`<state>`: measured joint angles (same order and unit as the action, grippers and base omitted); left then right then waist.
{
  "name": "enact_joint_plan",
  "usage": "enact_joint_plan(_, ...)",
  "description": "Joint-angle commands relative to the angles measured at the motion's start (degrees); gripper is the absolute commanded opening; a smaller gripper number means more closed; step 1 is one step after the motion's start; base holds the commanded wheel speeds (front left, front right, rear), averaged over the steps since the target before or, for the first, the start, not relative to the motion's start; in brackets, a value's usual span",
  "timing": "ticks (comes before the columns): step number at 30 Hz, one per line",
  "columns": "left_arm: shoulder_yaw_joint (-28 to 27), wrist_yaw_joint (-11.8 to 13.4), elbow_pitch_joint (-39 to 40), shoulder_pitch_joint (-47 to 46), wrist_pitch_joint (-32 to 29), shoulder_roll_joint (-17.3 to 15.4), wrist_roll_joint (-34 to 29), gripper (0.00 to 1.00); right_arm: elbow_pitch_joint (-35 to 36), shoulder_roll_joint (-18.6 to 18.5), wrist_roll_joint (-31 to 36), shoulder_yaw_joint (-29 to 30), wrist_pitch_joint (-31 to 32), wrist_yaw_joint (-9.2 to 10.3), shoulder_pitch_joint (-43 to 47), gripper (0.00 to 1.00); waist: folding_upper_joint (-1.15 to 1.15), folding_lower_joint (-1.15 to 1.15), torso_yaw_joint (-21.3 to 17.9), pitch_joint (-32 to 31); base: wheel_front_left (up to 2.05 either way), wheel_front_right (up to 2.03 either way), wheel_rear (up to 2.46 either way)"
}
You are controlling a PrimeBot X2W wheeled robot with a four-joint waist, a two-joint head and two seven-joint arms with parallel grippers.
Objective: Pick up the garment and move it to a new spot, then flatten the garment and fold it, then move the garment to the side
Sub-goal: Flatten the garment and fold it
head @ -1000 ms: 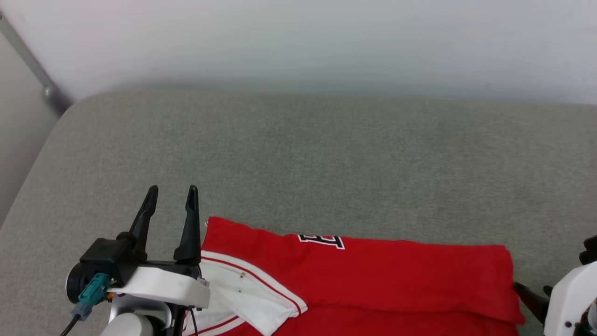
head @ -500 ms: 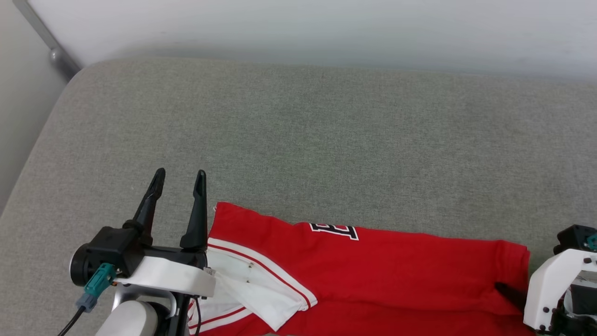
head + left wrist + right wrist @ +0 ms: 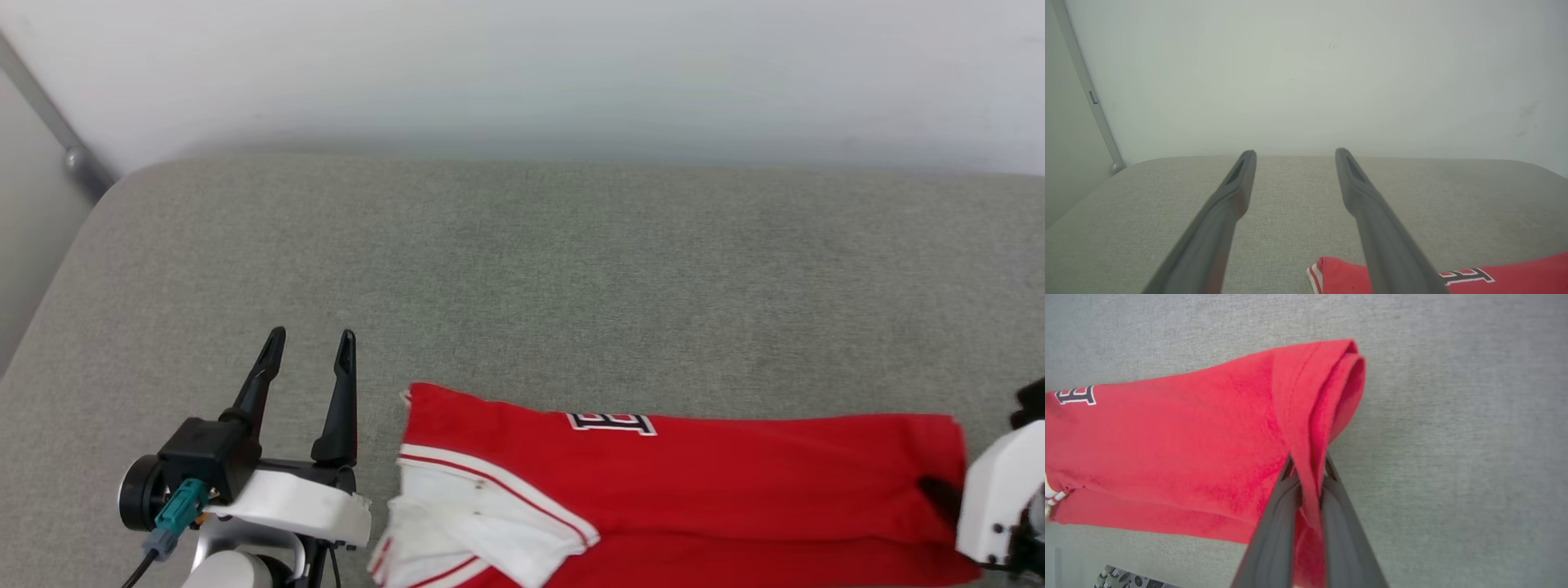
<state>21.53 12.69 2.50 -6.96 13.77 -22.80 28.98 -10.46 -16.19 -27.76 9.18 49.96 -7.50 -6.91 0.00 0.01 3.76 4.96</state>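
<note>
Far left of the garment [image 3: 694, 482], a grey pole [image 3: 49, 122] runs down the pale wall [image 3: 522, 73]. Just left of the garment, not touching it, the left jaws stand apart and empty, their dark fingers [image 3: 339, 392] pointing toward the wall. The garment lies folded as a long red band on the near part of the grey fabric surface [image 3: 531, 269]. A white sleeve [image 3: 473, 523] with striped trim is at its left end, and a cut-off piece of black lettering [image 3: 612, 422] is on its far fold. At the garment's right end the right jaws are clamped on the red hem, which is pinched between the fingers [image 3: 1274, 539]. In the head view a white wrist housing [image 3: 996, 498] mostly hides this grip, apparently leaving one dark tip visible.
</note>
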Motion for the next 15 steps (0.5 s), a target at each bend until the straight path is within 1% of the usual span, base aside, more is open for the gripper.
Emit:
enact_joint_plan(1, 0.0, 0.3, 0.1, 0.7, -0.1, -0.2, 0.2, 1.0, 0.3, -0.9, 0.8, 1.6, 0.4, 0.03, -0.5, 0.0, 0.0, -0.01, -0.9, -0.9, 0.0, 0.0, 0.0)
enact_joint_plan(7, 0.6, 0.8, 0.4, 1.7, -0.6, -0.3, 0.3, 1.0, 1.8, -3.4, 3.5, 10.4, 2.6, 0.03, 0.5, 0.0, 0.0, -0.01, -1.9, -1.6, 0.0, 0.0, 0.0)
enact_joint_plan(10, 0.7, 0.9, 0.5, 1.9, -0.7, -0.4, 0.2, 1.0, 2.6, -3.7, 3.9, 14.0, 3.9, 0.03, -0.3, 0.0, 0.0, -0.01, -2.3, -1.7, 0.0, 0.0, 0.0)
enact_joint_plan(12, 0.7, 0.9, 0.4, 2.0, -0.7, -0.5, 0.2, 1.0, 2.7, -2.5, 3.4, 15.6, 5.8, 0.03, -1.2, 0.0, 0.0, -0.01, -2.5, -1.8, 0.0, 0.0, 0.0)
enact_joint_plan(15, 0.9, 1.1, 0.3, 2.1, -0.7, -0.5, 0.3, 1.0, 2.8, 2.0, 0.2, 16.7, 10.8, 0.03, -2.5, 0.0, 0.0, -0.01, -2.8, -1.9, 0.0, 0.0, 0.0)
